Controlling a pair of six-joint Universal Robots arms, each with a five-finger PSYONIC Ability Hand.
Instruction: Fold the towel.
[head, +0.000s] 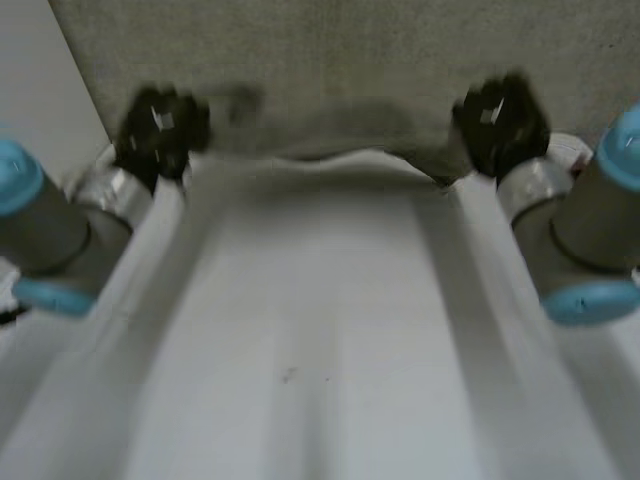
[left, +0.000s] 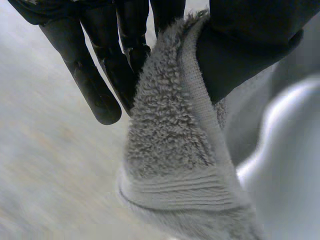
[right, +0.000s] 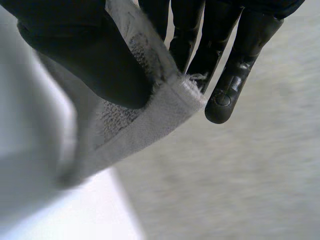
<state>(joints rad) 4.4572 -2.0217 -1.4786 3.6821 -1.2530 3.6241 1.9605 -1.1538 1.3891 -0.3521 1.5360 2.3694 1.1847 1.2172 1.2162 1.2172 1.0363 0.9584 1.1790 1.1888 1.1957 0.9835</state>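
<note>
A grey towel (head: 330, 70) is in the air over the far part of the white table (head: 320, 350). Its near edge is held up between my two hands. My left hand (head: 160, 128) holds the near left corner of the towel (left: 170, 140), pinched between thumb and fingers. My right hand (head: 500, 122) holds the near right corner of the towel (right: 145, 115) in the same way, with the thumb pressed on the hem. In the head view the edge between the hands sags a little in the middle.
Both arms (head: 50, 230) reach forward along the sides of the table. Bare white table lies in front of the towel, between the arms.
</note>
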